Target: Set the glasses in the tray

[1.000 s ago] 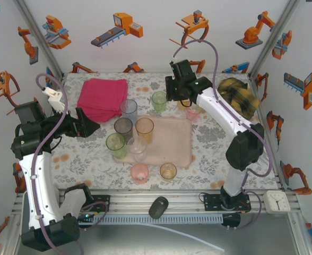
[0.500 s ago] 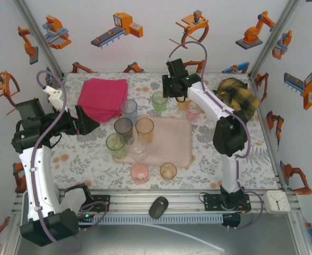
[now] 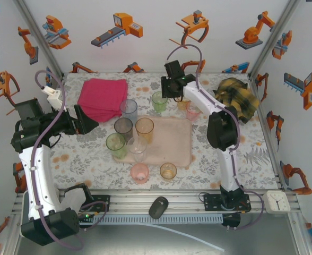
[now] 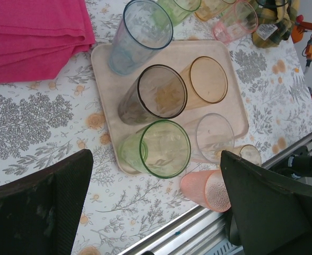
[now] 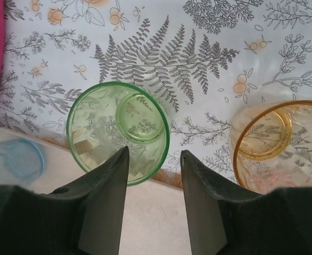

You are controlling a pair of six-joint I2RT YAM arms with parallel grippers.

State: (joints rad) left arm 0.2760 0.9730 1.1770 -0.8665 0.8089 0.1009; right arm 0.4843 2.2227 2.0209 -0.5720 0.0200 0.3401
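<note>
The pale pink tray (image 3: pixel 172 141) lies mid-table and carries a grey glass (image 3: pixel 123 126), an orange glass (image 3: pixel 144 127), a green glass (image 3: pixel 115 143) and a clear glass (image 3: pixel 137 146). A pale blue glass (image 3: pixel 128 109) stands at its far left corner. Behind the tray stand a second green glass (image 3: pixel 159 101), an orange one (image 3: pixel 184 104) and a pink one (image 3: pixel 193 112). My right gripper (image 3: pixel 169 86) hovers open over that green glass (image 5: pixel 119 130), one finger above its mouth, one outside its rim. My left gripper (image 3: pixel 84 119) hangs wide open, left of the tray (image 4: pixel 198 49).
In front of the tray stand a pink glass (image 3: pixel 140 172) and an orange glass (image 3: pixel 168 171). A folded magenta cloth (image 3: pixel 103 98) lies at the back left, a yellow plaid cloth (image 3: pixel 238 95) at the back right. A black mouse (image 3: pixel 158 207) rests on the front rail.
My right arm has swung back and left, bringing its gripper lower over the far green glass. The left arm has hardly moved.
</note>
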